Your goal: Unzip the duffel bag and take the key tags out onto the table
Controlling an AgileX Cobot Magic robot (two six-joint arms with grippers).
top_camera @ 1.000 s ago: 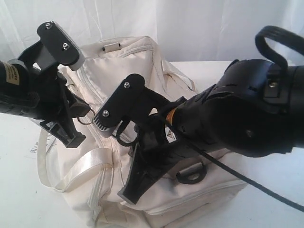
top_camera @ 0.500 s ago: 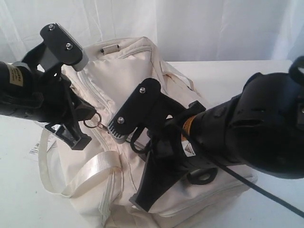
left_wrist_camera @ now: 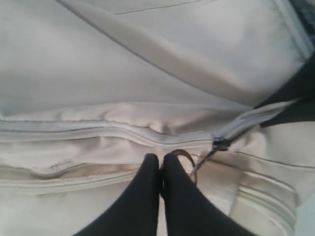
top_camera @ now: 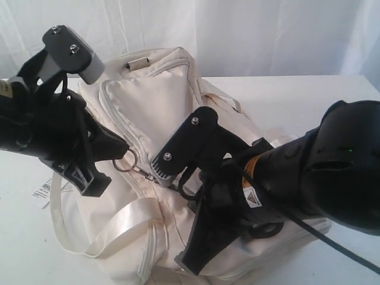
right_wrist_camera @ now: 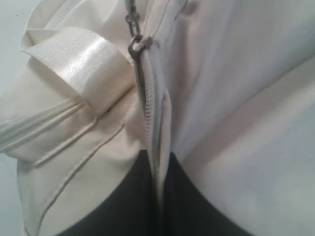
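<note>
Left wrist view, left end effector [left_wrist_camera: 161,158] gripping zipper ring [left_wrist_camera: 184,153], right end effector [right_wrist_camera: 157,155] pinching seam [right_wrist_camera: 150,113] of duffel bag [right_wrist_camera: 236,98]

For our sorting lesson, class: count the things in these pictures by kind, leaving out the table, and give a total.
Cream fabric duffel bag: 1
Black robot hands: 2, left hand and right hand
Round metal zip-pull ring: 1
White paper tag: 1
Total: 5
</note>
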